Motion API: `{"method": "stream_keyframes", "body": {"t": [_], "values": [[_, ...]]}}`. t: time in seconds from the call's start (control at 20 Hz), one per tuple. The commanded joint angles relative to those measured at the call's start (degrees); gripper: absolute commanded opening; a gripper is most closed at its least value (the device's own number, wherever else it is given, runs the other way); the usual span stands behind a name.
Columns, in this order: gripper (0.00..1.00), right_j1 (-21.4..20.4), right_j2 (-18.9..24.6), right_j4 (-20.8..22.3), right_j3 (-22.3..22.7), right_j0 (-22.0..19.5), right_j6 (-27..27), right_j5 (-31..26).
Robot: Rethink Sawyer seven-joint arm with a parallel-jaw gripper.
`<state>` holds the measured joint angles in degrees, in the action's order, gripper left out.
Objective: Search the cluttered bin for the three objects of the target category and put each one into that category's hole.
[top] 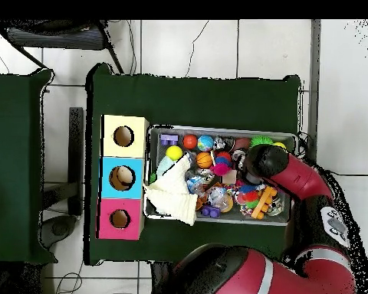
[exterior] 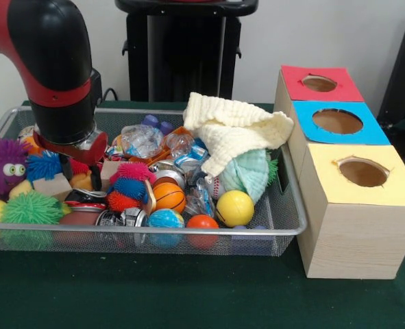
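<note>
The silver wire-mesh bin (exterior: 188,232) sits on the green table, full of clutter; it also shows in the overhead view (top: 218,129). My gripper (exterior: 80,175) is down among the things at the bin's left end, over a wooden block (exterior: 51,186) and a crushed can (exterior: 86,199). In the overhead view my arm (top: 262,162) hides it. The red-surrounded hole (exterior: 318,83) tops the farthest wooden box, right of the bin, and shows in the overhead view (top: 119,219).
The bin holds a yellow ball (exterior: 235,208), a small basketball (exterior: 168,196), an orange ball (exterior: 202,223), a cream knitted cloth (exterior: 233,127), a purple fuzzy toy (exterior: 3,164), spiky balls and plastic bottles. Blue (exterior: 337,120) and yellow (exterior: 363,173) holes are nearer.
</note>
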<state>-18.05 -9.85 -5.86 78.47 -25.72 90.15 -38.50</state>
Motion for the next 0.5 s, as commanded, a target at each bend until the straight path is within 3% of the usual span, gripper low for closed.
{"method": "stream_keyframes", "body": {"t": [0.05, 0.5], "values": [[1.0, 14.1, 8.4, -1.1, 6.6, -1.9, 10.4, 12.1], [1.0, 16.6, 8.0, -2.1, 4.5, -1.0, 10.3, 9.5]]}}
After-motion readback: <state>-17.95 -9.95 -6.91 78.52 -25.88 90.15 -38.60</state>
